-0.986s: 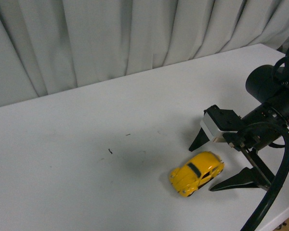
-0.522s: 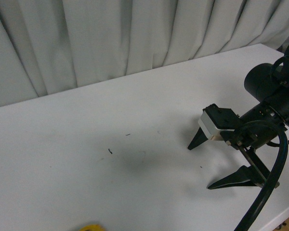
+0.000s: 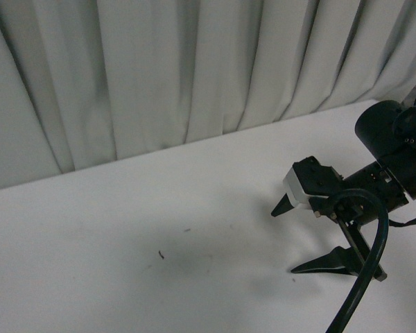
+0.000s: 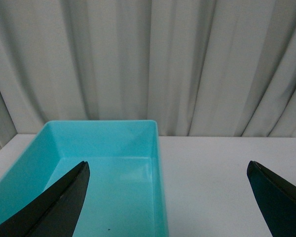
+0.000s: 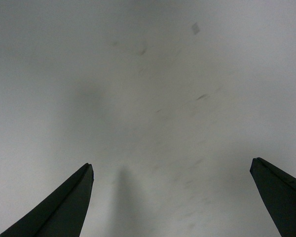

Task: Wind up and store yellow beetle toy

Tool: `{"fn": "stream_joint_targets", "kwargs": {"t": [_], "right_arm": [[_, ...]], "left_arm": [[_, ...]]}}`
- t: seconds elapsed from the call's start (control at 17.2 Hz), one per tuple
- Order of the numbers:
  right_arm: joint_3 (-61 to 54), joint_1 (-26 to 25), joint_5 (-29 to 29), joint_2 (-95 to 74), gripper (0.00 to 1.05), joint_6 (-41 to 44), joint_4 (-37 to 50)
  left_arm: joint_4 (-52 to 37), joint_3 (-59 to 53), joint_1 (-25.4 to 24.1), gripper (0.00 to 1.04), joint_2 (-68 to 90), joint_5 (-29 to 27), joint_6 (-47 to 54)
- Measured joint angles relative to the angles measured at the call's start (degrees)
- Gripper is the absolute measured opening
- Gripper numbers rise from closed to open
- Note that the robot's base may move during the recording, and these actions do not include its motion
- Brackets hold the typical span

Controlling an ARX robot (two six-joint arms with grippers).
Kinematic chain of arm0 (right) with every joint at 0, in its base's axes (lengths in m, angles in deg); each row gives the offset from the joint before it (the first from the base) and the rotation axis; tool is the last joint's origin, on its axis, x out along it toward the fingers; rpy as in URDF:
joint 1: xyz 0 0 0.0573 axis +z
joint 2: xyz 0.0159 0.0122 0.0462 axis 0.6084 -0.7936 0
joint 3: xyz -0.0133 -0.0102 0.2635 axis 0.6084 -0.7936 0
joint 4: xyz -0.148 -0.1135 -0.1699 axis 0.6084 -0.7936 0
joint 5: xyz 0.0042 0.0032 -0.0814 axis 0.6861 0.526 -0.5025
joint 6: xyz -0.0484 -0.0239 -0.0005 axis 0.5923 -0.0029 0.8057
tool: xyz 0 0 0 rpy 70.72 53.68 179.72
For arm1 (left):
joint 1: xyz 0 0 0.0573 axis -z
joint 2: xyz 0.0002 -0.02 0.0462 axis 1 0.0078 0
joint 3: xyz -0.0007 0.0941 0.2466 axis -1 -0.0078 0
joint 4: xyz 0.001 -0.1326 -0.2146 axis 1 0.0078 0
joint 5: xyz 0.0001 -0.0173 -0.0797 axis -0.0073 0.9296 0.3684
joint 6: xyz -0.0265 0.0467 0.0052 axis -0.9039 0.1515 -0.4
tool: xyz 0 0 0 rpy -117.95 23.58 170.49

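The right tool (image 3: pixel 286 241) hangs low over the bench (image 3: pixel 125 229) at the robot's right. Its two dark fingers are spread wide with nothing between them; the right wrist view shows only bare, faintly scuffed surface in the gap. With the tips down near the surface, this posture suits either reaching for something on the bench or having let something go there, and I cannot say which.

The left tool (image 4: pixel 167 202) is also wide open and empty. It faces a teal bin (image 4: pixel 103 140) that sits on the bench in front of a pale curtain (image 3: pixel 159 69). One finger shows in front of the bin and the other in front of bare bench beside it. The visible part of the bin holds nothing but a tiny dark fleck. I take the bin to be the storage place, which would explain why this arm waits aimed at it.

The yellow beetle toy appears in none of the three views. It is not on the visible stretch of bench, in either tool, or in the visible part of the bin. Its heading and the lie of its long axis therefore cannot be told. A few dark flecks (image 3: pixel 161 254) mark the bench toward the middle.
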Motion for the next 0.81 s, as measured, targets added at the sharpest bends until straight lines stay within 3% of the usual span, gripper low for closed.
{"fn": "stream_joint_targets", "kwargs": {"t": [0.23,0.52,0.58,0.64,0.7,0.81], "right_arm": [[0.13,1.07,7.8,15.52,0.98,-13.09,10.1],[-3.43,-1.05,9.77,37.94,0.97,-38.05,29.64],[-9.79,1.62,-5.33,45.09,0.85,-50.18,40.83],[-20.5,7.58,-25.0,59.58,0.61,-73.31,38.4],[-28.41,14.32,-37.46,76.13,0.31,-87.36,32.24],[-32.2,15.54,-39.63,81.11,0.07,-89.85,34.07]], "left_arm": [[0.0,0.0,0.0,0.98,0.0,0.0,0.0],[0.0,0.0,0.0,0.98,0.0,0.0,0.0],[0.0,0.0,0.0,0.98,0.0,0.0,0.0],[0.0,0.0,0.0,0.98,0.0,0.0,0.0],[0.0,0.0,0.0,0.98,0.0,0.02,0.0],[0.0,0.0,0.0,0.98,0.0,-0.11,-0.02]]}}
